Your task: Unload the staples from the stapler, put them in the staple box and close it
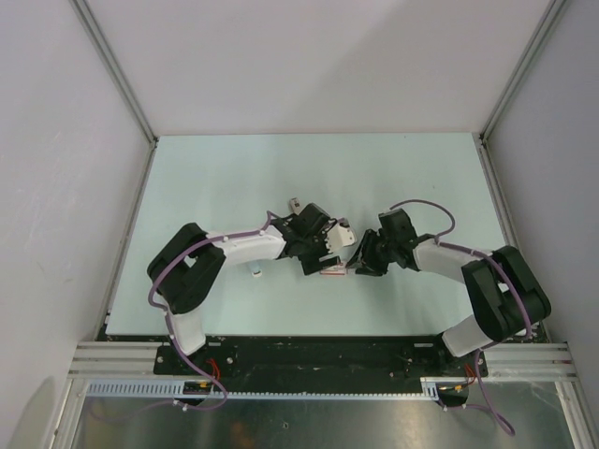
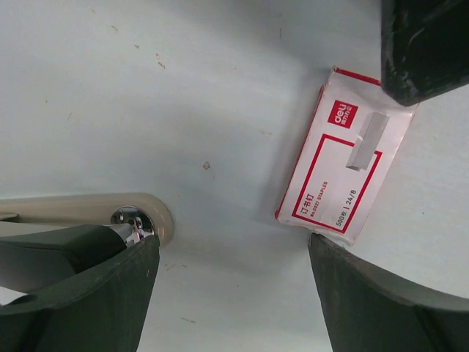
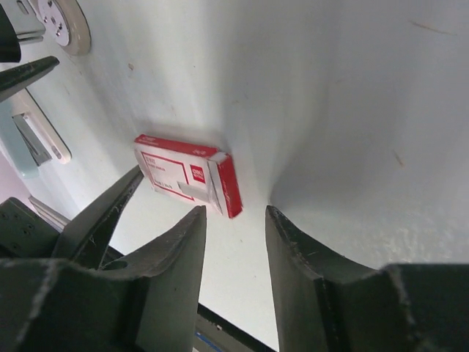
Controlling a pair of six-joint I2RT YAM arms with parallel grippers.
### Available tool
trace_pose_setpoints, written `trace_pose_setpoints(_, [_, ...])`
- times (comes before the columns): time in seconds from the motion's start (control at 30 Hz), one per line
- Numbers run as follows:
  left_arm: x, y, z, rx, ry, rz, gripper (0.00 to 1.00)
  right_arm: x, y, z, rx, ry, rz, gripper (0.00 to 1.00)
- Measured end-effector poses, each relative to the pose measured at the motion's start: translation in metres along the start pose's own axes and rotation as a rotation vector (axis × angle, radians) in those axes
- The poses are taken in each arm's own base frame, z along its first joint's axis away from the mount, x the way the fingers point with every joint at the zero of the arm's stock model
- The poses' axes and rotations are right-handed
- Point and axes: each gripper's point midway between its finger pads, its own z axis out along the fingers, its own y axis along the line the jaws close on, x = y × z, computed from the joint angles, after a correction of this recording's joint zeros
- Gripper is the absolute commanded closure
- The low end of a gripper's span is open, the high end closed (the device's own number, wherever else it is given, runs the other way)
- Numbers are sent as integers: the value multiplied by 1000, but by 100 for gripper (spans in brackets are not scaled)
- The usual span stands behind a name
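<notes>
In the left wrist view the stapler (image 2: 88, 207) shows as a cream arm with a metal rivet, lying on the table and partly hidden under my left finger. The right wrist view has a separate pale-blue and white object (image 3: 33, 139) at the far left. My left gripper (image 2: 231, 238) (image 1: 323, 253) is open wide with only bare table between its fingers. My right gripper (image 3: 236, 210) (image 1: 360, 262) is open too, holding nothing, with its tips just short of the staple box. I cannot make out the staples.
A red-and-white staple box (image 2: 341, 169) (image 3: 187, 176) (image 1: 332, 271) lies flat between the two grippers, its corner at my left gripper's right finger. A tiny pale bit (image 1: 255, 273) lies on the table to the left. The table's near rail (image 1: 318, 351) is in front.
</notes>
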Motion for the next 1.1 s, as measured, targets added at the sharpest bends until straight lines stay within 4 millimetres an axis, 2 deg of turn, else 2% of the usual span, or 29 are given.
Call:
trace_pose_setpoints(0.17, [1, 1, -1, -12, -6, 1, 13, -4, -9, -15, 22, -6, -9, 50])
trace_pose_setpoints(0.27, [4, 1, -4, -20, 3, 0, 11, -8, -15, -23, 35, -12, -8, 42])
trace_pose_setpoints(0.3, [6, 1, -7, -23, 7, -1, 8, -10, -18, -26, 39, -15, -4, 37])
trace_pose_setpoints(0.33, [7, 1, -10, -27, 12, -4, 5, -12, -20, -30, 42, -22, -2, 28])
trace_pose_setpoints(0.37, [8, 3, -16, -32, 15, -10, 3, -16, -22, -34, 43, -32, 1, 14])
trace_pose_setpoints(0.4, [7, 4, -22, -38, 10, -14, 2, -18, -23, -38, 43, -41, 0, 7])
trace_pose_setpoints(0.47, [0, 11, -43, -68, -15, -26, 1, -23, -25, -46, 45, -60, -13, 2])
trace_pose_setpoints(0.53, [-12, 24, -73, -125, -65, -35, 1, -26, -24, -53, 51, -70, -39, 1])
trace_pose_setpoints(0.67, [-41, 61, -150, -284, -216, -86, 0, -41, -7, -68, 57, -106, -119, 1])
trace_pose_setpoints(0.8, [-48, 94, -225, -433, -348, -180, 1, -63, 19, -88, 39, -171, -203, 1])
trace_pose_setpoints(0.87, [-41, 106, -252, -489, -390, -236, 1, -70, 30, -98, 23, -203, -237, 1])
trace_pose_setpoints(0.93, [-23, 119, -277, -538, -415, -313, 1, -77, 41, -110, 10, -233, -267, 1])
trace_pose_setpoints(1.0, [-3, 129, -293, -585, -427, -384, 1, -81, 48, -117, 2, -248, -289, 1])
trace_pose_setpoints(1.1, [40, 134, -305, -629, -412, -503, 0, -85, 54, -123, -5, -264, -317, 1])
